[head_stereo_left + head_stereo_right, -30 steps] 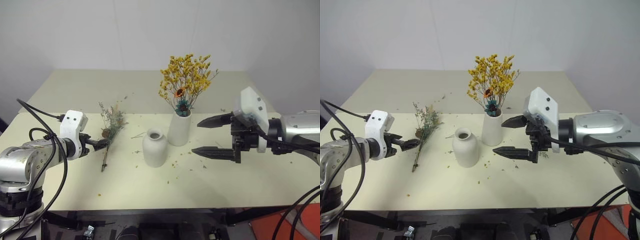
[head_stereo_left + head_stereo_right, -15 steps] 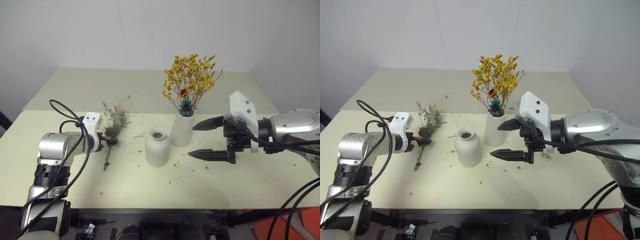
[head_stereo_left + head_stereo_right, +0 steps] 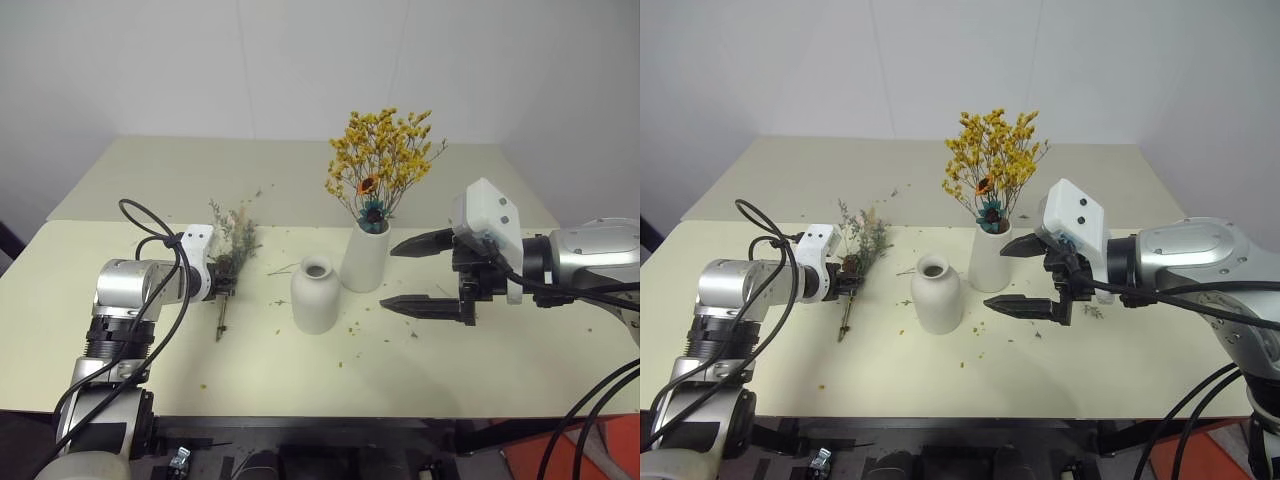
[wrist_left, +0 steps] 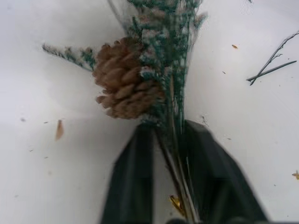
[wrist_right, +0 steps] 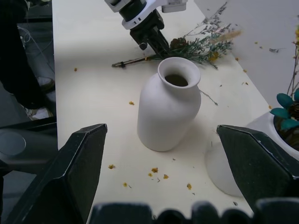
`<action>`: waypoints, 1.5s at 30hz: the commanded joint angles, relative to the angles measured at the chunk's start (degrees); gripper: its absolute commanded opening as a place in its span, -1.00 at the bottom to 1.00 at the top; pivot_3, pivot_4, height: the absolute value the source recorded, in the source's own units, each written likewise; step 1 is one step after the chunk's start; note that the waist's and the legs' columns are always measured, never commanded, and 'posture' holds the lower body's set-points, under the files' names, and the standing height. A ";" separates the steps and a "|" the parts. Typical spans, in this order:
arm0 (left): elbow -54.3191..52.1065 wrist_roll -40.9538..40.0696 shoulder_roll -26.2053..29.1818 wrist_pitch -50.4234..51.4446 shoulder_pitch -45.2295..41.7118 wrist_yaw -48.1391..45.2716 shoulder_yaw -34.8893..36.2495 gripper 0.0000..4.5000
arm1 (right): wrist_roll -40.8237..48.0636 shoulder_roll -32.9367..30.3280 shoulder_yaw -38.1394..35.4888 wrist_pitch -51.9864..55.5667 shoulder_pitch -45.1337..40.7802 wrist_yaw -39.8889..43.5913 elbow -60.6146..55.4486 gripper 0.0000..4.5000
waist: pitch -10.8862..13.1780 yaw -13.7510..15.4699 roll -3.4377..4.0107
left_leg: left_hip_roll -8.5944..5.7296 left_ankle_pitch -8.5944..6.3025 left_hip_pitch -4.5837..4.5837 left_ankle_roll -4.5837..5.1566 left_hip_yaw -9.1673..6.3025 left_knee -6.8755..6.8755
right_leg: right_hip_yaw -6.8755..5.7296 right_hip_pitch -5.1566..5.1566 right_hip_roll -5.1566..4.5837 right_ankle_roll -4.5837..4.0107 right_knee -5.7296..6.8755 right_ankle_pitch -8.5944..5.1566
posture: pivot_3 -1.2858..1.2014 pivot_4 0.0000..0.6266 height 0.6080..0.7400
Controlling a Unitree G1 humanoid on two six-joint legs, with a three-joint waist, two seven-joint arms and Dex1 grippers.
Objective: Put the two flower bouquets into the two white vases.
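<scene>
L fingers (image 4: 163, 186) clamp grey-green bouquet (image 3: 233, 240) stems; R fingers (image 3: 425, 275) spread wide, holding nothing.

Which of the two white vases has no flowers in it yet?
The shorter, rounded vase with the narrow neck is empty; the taller straight vase beside it holds the yellow bouquet.

Silver arms, white wrist housings, black cables, black fingers (image 3: 412, 305).
</scene>
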 commanded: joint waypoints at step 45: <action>14.76 -31.56 -17.16 -39.00 -15.81 -51.38 17.63 -0.98 | -0.42 6.72 -12.77 0.11 17.60 -18.22 -11.95 1.00 | -0.01 0.09 -0.03 | -0.03 0.00 -0.15 0.01 -0.01 0.10 | -0.03 0.20 -0.01 -0.02 -0.53 0.35 | 0.03 -0.52 1.00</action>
